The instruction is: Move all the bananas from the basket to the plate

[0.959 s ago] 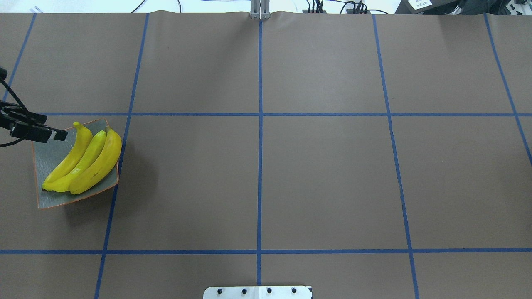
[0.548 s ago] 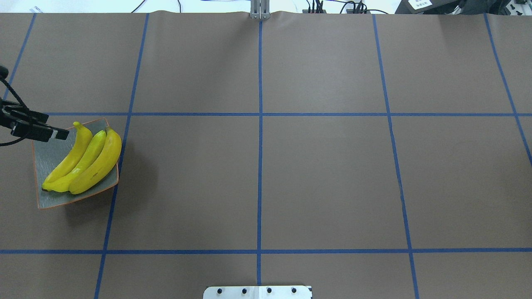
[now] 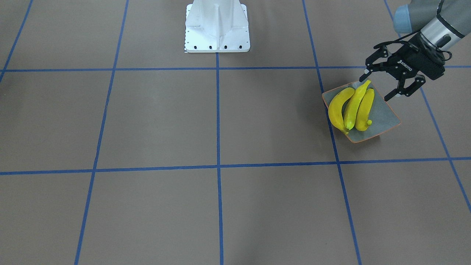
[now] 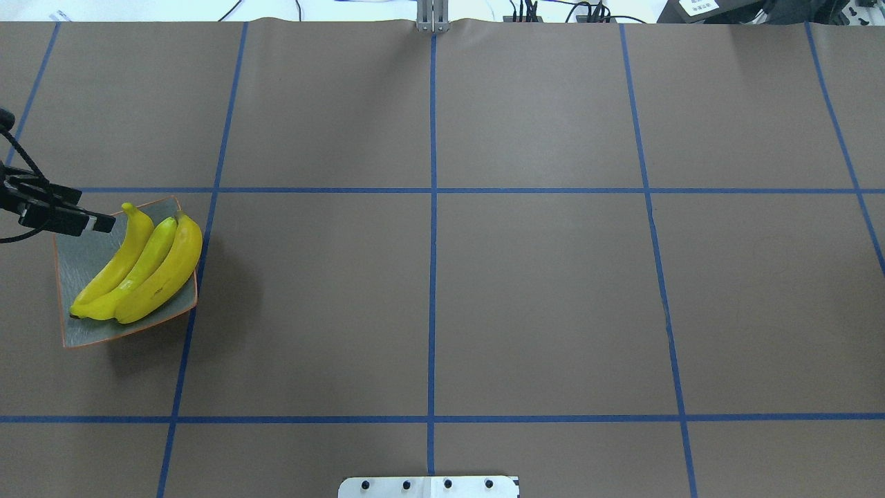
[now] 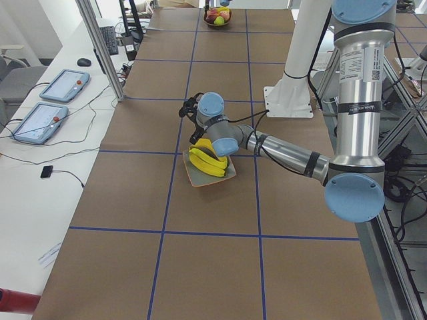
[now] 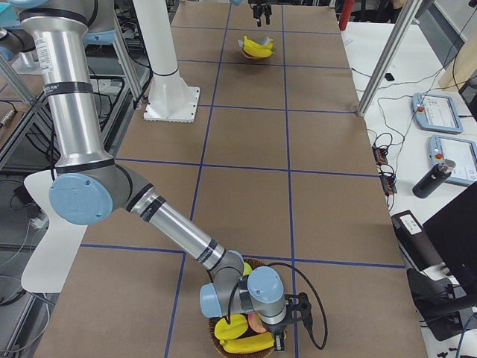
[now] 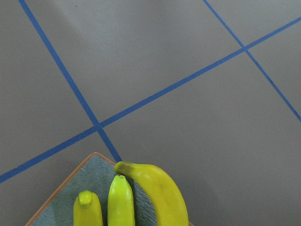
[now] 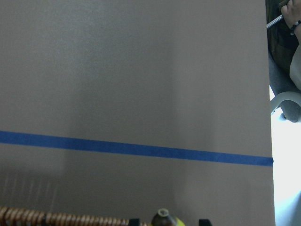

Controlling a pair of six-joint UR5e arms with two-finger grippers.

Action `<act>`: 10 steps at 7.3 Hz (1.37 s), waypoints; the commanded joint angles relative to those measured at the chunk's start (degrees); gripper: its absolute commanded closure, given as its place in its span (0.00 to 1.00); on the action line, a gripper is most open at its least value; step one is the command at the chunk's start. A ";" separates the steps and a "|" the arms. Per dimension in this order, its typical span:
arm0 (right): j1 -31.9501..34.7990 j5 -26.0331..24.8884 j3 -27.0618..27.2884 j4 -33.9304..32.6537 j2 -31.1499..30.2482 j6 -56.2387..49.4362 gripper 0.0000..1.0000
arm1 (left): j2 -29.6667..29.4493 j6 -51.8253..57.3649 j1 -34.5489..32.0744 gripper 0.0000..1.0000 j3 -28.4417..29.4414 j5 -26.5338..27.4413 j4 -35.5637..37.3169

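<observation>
Three yellow bananas (image 3: pixel 353 106) (image 4: pixel 145 270) (image 7: pixel 160 193) lie side by side on the grey-green plate (image 3: pixel 386 117) (image 4: pixel 76 263) with its orange rim. My left gripper (image 3: pixel 375 88) (image 4: pixel 90 221) hovers open and empty over the plate's corner by the banana tips. At the table's other end my right gripper (image 6: pixel 276 332) is down in the wicker basket (image 6: pixel 220 349) (image 8: pixel 47 219) over more bananas (image 6: pixel 242 343). A banana stem (image 8: pixel 163 214) shows between its fingertips; I cannot tell whether they grip it.
The white robot base (image 3: pixel 217 25) (image 4: pixel 429 486) stands at mid-table on the robot's side. Blue tape lines grid the brown table. A pinkish fruit (image 6: pixel 255 322) also lies in the basket. Tablets (image 5: pixel 63 83) and a bottle (image 6: pixel 432 175) sit on side tables.
The left gripper has drifted very slightly toward the plate. The three bananas on the plate have not moved.
</observation>
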 commanded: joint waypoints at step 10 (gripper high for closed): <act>4.42 -2.98 7.02 -1.22 -0.12 -1.84 1.00 | -0.15 -1.23 0.00 0.00 0.00 -0.09 0.16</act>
